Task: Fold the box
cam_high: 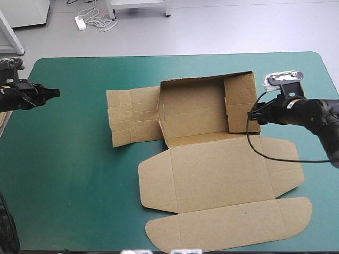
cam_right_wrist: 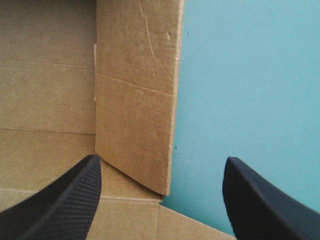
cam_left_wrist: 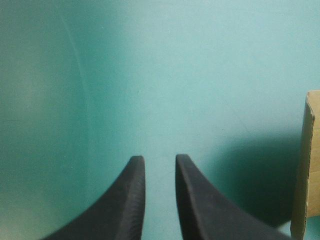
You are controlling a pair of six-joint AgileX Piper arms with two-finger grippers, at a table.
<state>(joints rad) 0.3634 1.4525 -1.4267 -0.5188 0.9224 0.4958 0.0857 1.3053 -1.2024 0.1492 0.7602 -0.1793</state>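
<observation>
The flat-cut brown cardboard box lies a little right of the table's middle, half built. Its far wall stands, the right-hand side wall is raised, the left side panel sticks outward, raised off the table, and the big rounded lid is flat toward the near edge. From where I stand, the step in hand looks like tucking that right wall down into the tray.

That would explain the right black fin-fingered gripper, which sits at the wall's near end with its jaws wide apart. One finger is over the tray floor and the other outside over the teal-green table cover, so the board stands between them, not yet pinched. It looks placed to straddle the wall before gripping or pushing it over.

The left black gripper hangs well apart from the box, over bare cover near the table's left edge. It seems parked out of the way, perhaps waiting for the raised left panel.

The overhead camera gives the whole layout, but not how the jaws stand. The right wrist camera shows that wide straddle, and a crease running across the wall. The left wrist camera shows its fingers with only a narrow gap between them and nothing held. A sliver of brown board stands off to one side.
</observation>
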